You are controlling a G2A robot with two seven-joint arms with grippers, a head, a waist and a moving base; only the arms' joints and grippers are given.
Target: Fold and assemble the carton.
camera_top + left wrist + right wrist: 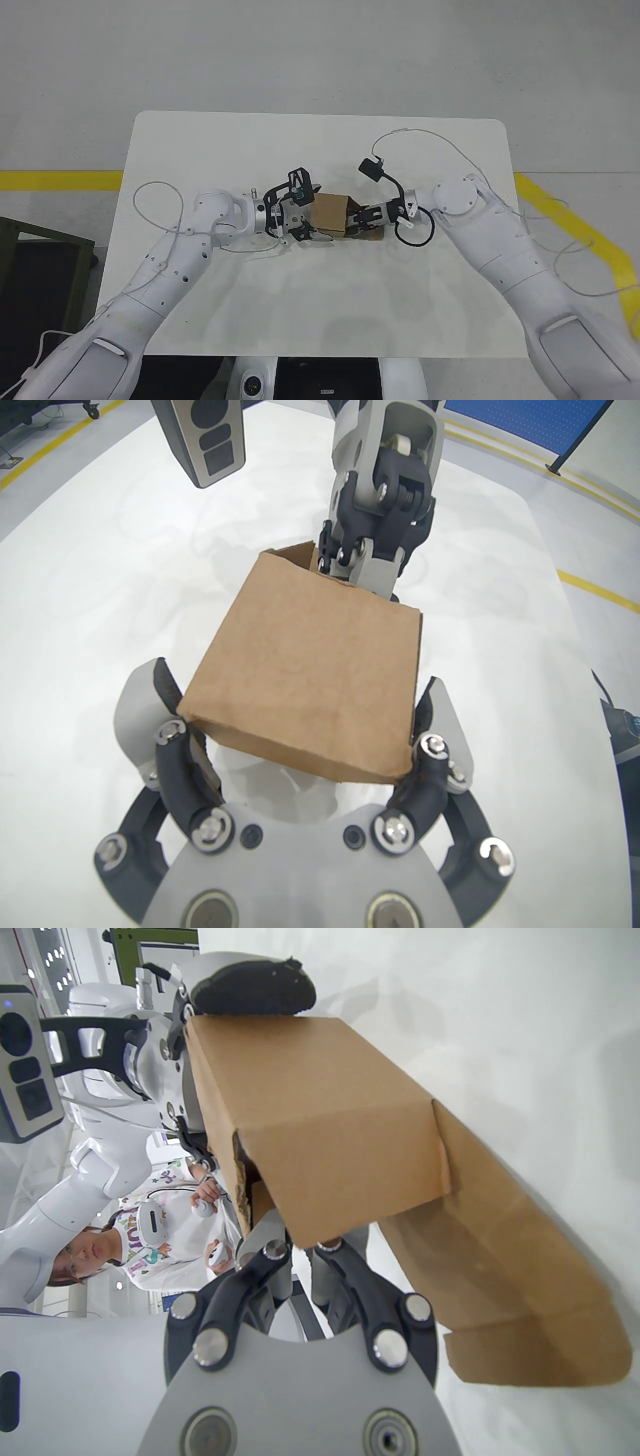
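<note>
At the middle of the white table (200,150): a brown carton (335,212) (310,670) (320,1118), lying lengthwise left to right between two grippers. Straddled at its left end by the open left gripper (300,215) (297,695), one pad (167,687) at the far wall and one at the near. Met at its open right end by the right gripper (372,218) (310,1243) (370,565), tucked behind a short flap; clenched there. On the near right, a long flap with a folded tab, hanging open toward the table.
</note>
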